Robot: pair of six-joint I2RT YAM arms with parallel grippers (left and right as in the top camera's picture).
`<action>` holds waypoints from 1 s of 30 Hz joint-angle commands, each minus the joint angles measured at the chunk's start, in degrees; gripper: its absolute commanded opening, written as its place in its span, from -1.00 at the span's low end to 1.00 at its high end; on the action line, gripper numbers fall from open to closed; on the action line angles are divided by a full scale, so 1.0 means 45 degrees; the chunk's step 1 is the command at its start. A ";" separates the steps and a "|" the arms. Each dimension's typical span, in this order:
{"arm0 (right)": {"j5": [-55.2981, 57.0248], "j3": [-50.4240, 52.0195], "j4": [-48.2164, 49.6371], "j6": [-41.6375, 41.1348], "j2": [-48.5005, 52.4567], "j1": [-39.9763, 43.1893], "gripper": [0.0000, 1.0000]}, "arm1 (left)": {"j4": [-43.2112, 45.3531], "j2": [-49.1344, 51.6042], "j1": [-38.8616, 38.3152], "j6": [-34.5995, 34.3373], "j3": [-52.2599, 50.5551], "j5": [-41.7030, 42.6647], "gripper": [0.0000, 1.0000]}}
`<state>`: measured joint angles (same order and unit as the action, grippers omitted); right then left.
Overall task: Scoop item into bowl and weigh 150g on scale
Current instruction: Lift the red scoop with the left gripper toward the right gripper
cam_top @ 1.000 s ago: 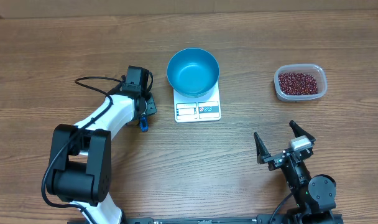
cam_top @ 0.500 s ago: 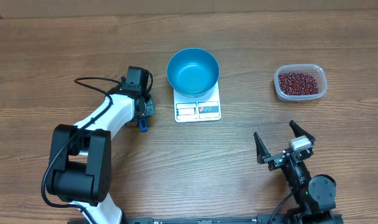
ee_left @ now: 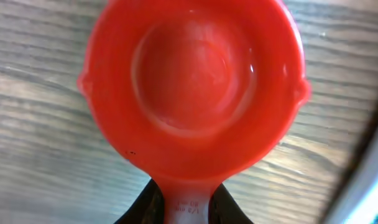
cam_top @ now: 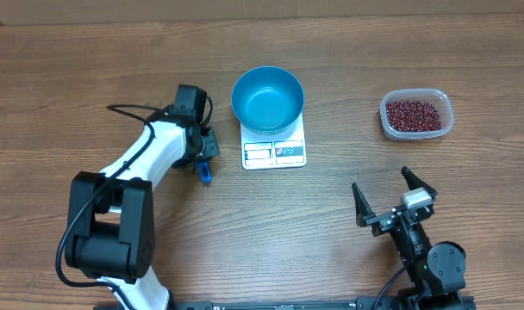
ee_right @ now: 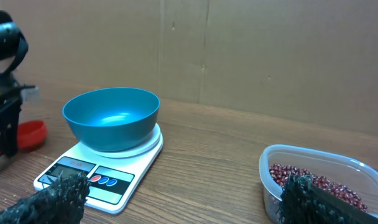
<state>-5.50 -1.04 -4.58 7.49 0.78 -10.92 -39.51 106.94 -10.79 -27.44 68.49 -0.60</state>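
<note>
The left gripper [ee_left: 188, 202] is clenched on the handle of a red scoop [ee_left: 192, 81] — in the left wrist view its dark fingers [ee_left: 142, 205] press against both sides of the handle, and the scoop's round cup faces up, empty, over the wood grain of the table [cam_top: 72, 69]. Whether the scoop rests on the wood or hangs just above it is hard to judge from so close. From overhead, the left arm reaches to a spot just left of the scale [cam_top: 275, 152], and the wrist hides the scoop. The blue bowl [cam_top: 267, 99] sits on the far part of the scale, empty, leaving the display and label panels at the near edge uncovered. The beans [cam_top: 413, 114] lie in a clear plastic tub [cam_top: 387, 120] well to the right of the scale. The right gripper [cam_top: 389, 196] is released — jaws spread wide — near the front right of the table, apart from everything.
</note>
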 commanded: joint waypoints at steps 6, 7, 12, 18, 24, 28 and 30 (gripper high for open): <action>0.0170 0.0131 0.0053 -0.0083 -0.0136 0.0039 1.00 | -0.1875 -0.1821 -0.0034 -0.1122 0.2132 0.0427 -0.92; 0.0165 0.0131 0.0049 -0.0083 -0.0136 0.0039 1.00 | -0.1982 -0.2098 -0.0034 -0.1239 0.2200 0.0486 -0.92; -0.0141 0.0131 0.0073 -0.0121 -0.0136 0.0034 1.00 | -0.2322 -0.3852 -0.0039 -0.2059 0.2283 0.1501 -0.92; -0.1059 0.0131 0.0165 -0.4673 -0.0136 0.0015 1.00 | -0.2608 -0.4337 -0.0170 -0.3725 0.2283 0.2909 -0.92; -0.1112 0.0131 0.0170 -1.1370 -0.0136 0.0015 1.00 | -0.2327 -0.4265 -0.1282 -0.5741 0.2268 0.2856 -0.92; -0.1127 0.0131 0.0175 -1.3964 -0.0136 0.0015 1.00 | -0.1996 -0.4265 -0.2278 -0.7354 0.2268 0.2458 -0.92; -0.1127 0.0131 0.0175 -1.3993 -0.0136 0.0015 1.00 | -0.1909 -0.4265 -0.2827 -0.8310 0.2268 0.2229 -0.92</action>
<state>-10.26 -1.04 -4.23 -44.25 0.78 -10.92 -48.64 87.66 -20.25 -54.96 78.02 10.81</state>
